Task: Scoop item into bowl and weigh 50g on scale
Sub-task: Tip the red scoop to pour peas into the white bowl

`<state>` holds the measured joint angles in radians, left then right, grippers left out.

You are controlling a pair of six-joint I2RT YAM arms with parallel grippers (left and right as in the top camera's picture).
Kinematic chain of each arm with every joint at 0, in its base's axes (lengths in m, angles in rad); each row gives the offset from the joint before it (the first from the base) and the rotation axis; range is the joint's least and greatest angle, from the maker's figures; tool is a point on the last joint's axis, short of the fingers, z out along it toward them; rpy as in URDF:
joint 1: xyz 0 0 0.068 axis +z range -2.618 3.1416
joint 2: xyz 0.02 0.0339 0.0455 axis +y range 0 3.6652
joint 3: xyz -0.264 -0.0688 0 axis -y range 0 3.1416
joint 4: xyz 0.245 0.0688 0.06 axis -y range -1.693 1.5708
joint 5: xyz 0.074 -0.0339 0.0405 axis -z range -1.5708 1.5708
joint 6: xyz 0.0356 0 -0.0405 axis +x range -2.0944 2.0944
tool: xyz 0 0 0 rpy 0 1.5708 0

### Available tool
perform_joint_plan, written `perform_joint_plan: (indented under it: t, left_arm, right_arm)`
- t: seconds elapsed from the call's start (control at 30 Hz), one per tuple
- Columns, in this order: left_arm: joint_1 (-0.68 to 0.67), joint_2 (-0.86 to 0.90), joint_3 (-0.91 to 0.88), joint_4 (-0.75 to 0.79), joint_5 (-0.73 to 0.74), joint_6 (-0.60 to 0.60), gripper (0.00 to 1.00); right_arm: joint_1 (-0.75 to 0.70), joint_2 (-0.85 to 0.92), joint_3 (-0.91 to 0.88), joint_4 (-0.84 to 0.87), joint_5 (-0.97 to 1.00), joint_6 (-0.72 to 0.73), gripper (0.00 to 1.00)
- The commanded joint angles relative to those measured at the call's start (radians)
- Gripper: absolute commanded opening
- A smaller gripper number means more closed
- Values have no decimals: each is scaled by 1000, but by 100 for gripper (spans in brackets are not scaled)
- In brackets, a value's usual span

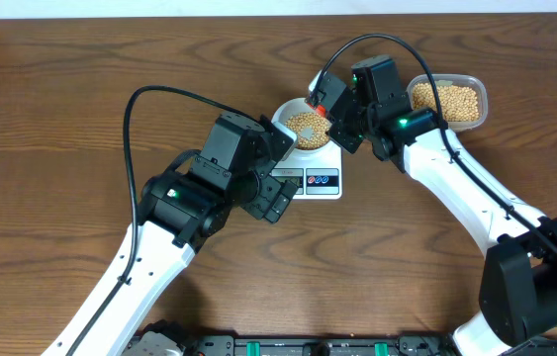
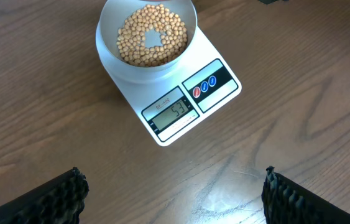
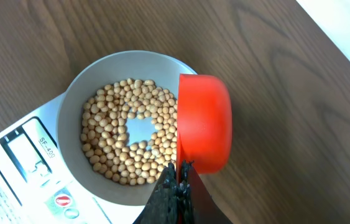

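Scoop (image 3: 204,121) tight within right pincer (image 3: 176,177)

dark brown wooden table (image 1: 50,109), grain running side to side, with a soft patch of glare on the near part in the left wrist view. clear plastic tub (image 1: 477,83) with rounded corners, standing at the far right of the table, close to the back edge. red scoop (image 3: 207,118), rounded cup turned on its side, up off the tabletop, flat open side to the left in the right wrist view; handle mostly hidden. pale strip (image 1: 258,8) beyond the far edge, perhaps a wall or floor. black rail (image 1: 288,346) with small green parts along the near edge, cropped by the frame.
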<state>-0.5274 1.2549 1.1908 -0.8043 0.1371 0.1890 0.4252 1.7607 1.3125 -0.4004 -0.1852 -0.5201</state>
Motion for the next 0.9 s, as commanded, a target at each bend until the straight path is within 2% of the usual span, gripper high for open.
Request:
perform_joint_plan:
  t: [0.0,0.4,0.87]
  left_arm:
    - [2,6,7,-2,12,16,92]
    - [2,6,7,-2,12,16,92]
    - [2,6,7,-2,12,16,92]
  right_arm:
    - [11,0,-4,-3,-1,-39,1]
    - [71,36,-4,0,49,-46,1]
    - [73,45,-4,26,82,-74,1]
